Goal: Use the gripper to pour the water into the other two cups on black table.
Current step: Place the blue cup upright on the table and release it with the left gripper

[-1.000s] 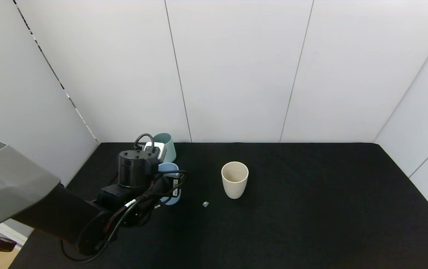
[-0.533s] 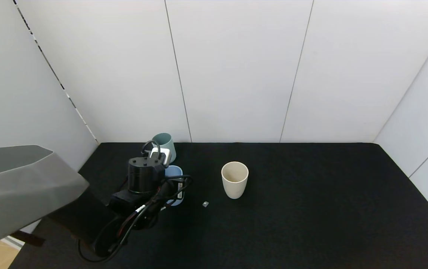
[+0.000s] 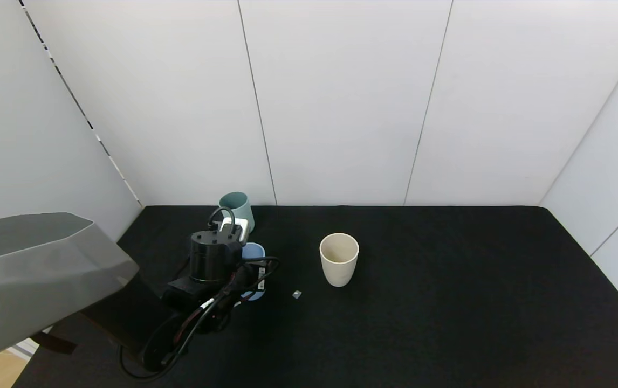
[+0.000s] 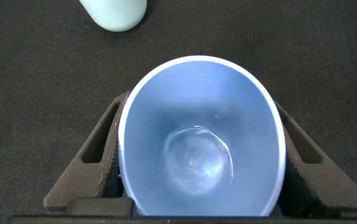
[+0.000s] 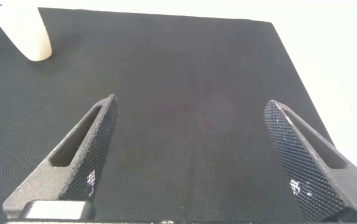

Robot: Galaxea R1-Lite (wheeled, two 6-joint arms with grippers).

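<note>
My left gripper is shut on a light blue tumbler at the left of the black table. In the left wrist view the tumbler sits upright between the fingers, with a little water in its bottom. The teal-green cup stands just behind the gripper, near the back edge, and also shows in the left wrist view. The beige cup stands upright to the right, apart from the gripper. My right gripper is open and empty over bare table.
A small grey bit lies on the cloth between the blue tumbler and the beige cup. White wall panels close off the back and both sides. The beige cup shows far off in the right wrist view.
My left arm has moved a little to the right and lower, carrying the blue tumbler with it. The teal-green and beige cups have not moved.
</note>
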